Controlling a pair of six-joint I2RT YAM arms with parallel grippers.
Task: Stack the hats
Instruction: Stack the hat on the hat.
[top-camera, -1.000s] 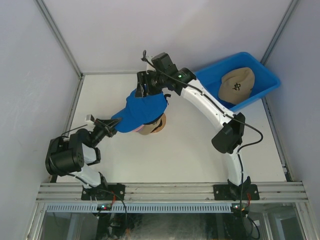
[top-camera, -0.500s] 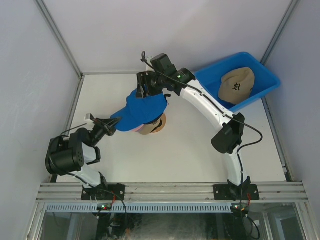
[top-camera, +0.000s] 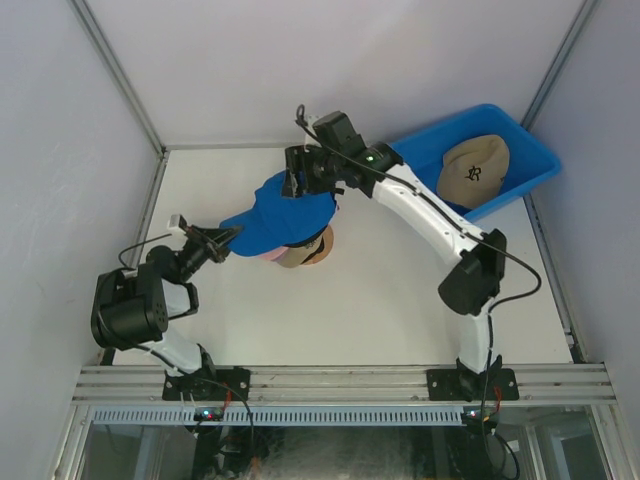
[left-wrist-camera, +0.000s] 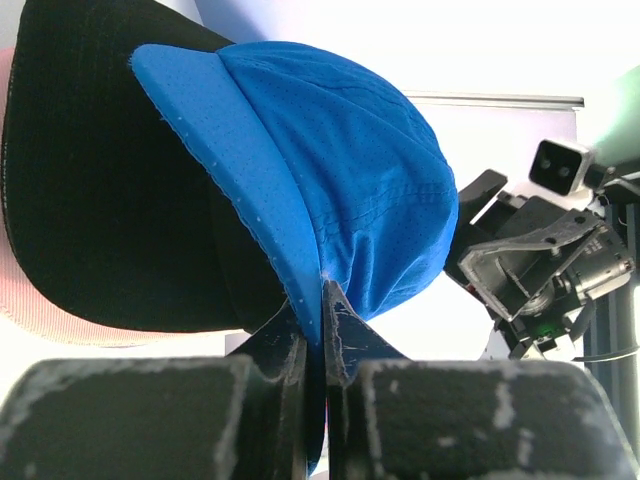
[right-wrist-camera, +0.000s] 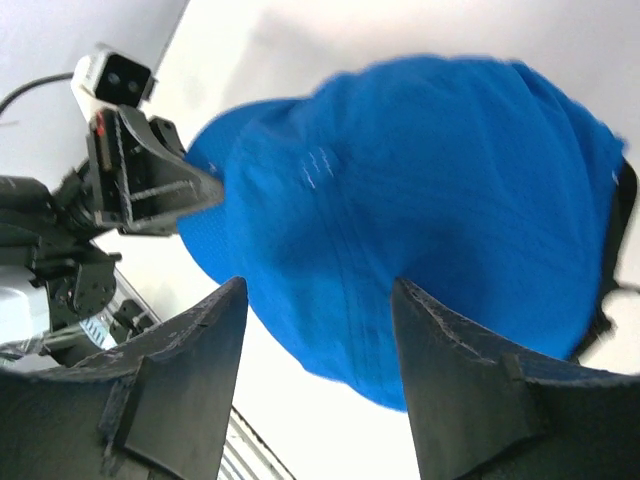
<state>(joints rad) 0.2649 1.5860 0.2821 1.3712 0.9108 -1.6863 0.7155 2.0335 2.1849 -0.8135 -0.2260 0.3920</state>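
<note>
At the middle of the bench (top-camera: 380, 300), a little toward 11 o'clock in the overhead view, the blue cap (top-camera: 285, 215) sits topmost on the pile, over a black cap (left-wrist-camera: 100, 200) and a pink cap (top-camera: 262, 256). A tan rounded shape shows at the pile's 5 o'clock edge; whether it is a stand or another hat I cannot tell.

Over the last second the left end effector (left-wrist-camera: 325, 300) has clenched. Its jaws now pinch the rim of the blue cap's brim at the cap's 8 o'clock side, where a moment ago they stood partly apart. That arm has also shifted a little toward 12 o'clock.

The right end effector (right-wrist-camera: 318, 290) is released, its fingers spread wide with the crown in view beyond them and nothing between. It hovers at the cap's 12 o'clock edge and has shifted slightly toward 3 o'clock, its elbow swinging outward.

My reading is a hand-over of control: the right arm has let go of the blue cap, and the left can now tug the brim to square it with the hats beneath. A pull that is too hard could drag the cap off the pile.

One tan cap (top-camera: 475, 170) lies in the blue bin (top-camera: 520, 130) at 2 o'clock, not yet stacked.
</note>
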